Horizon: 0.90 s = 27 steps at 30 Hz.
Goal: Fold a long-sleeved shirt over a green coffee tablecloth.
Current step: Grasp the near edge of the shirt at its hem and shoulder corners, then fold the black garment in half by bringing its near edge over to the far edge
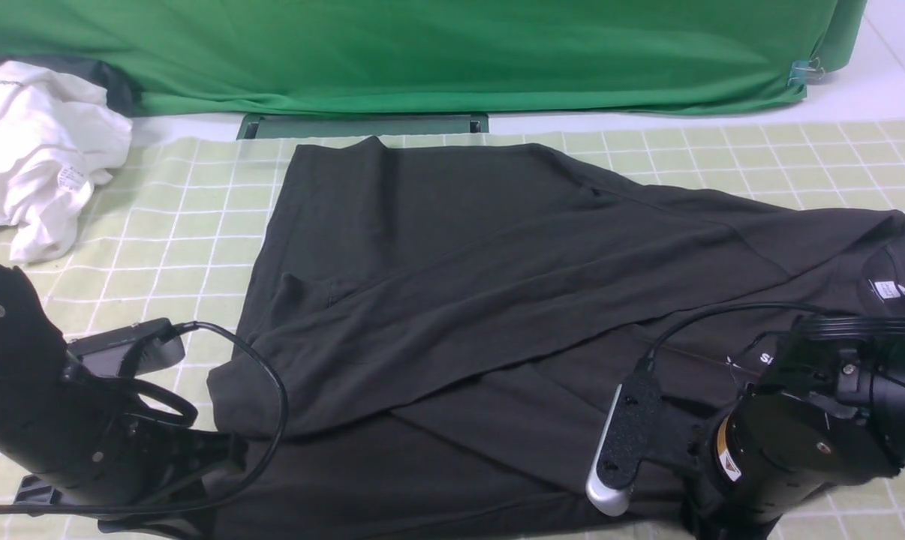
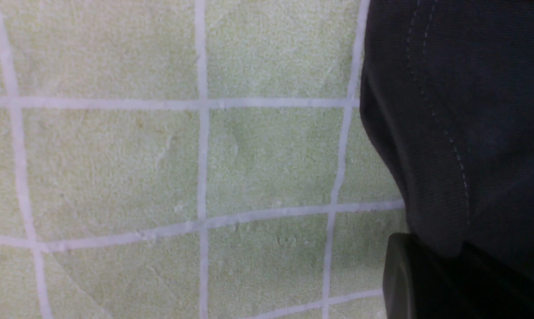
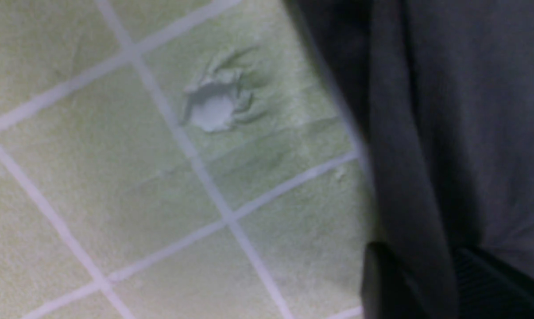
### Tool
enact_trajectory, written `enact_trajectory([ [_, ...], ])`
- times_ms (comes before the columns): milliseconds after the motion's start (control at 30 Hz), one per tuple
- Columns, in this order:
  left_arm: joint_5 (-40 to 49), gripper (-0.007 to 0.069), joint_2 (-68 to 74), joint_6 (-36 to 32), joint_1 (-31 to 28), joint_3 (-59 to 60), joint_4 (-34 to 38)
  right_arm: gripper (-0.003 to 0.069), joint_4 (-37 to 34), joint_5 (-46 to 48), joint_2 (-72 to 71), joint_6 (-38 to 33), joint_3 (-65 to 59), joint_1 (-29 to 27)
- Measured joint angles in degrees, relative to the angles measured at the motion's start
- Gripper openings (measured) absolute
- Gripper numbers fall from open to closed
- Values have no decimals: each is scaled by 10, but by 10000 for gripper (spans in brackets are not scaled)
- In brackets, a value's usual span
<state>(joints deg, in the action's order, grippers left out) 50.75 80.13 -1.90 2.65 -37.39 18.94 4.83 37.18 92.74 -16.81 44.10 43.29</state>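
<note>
The left gripper (image 2: 448, 261) is closed on the stitched edge of the black long-sleeved shirt (image 1: 452, 322). The right gripper (image 3: 419, 266) has its fingers on either side of a shirt fold; whether they pinch it, I cannot tell. The shirt spreads between and beyond both grippers, and the white-gridded green tablecloth (image 1: 175, 202) lies beneath the shirt and beside each gripper.

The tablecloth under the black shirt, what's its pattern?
Pale green with a white square grid; the left wrist view shows the tablecloth best.
</note>
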Motion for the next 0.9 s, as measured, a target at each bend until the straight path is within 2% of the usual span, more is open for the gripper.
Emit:
enact_trajectory([
  [167, 14, 24, -15, -1, 0, -1, -2, 61, -6, 41, 4, 0, 22, 0],
  [267, 22, 24, -30, -1, 0, -1, -2, 35, -8, 60, 4, 0, 28, 0],
  [700, 60, 24, -62, -1, 0, -1, -7, 27, -66, 115, -28, -1, 22, 0],
  [900, 92, 24, -94, -2, 0, 13, -15, 27, -117, 149, -87, -2, -57, 1],
])
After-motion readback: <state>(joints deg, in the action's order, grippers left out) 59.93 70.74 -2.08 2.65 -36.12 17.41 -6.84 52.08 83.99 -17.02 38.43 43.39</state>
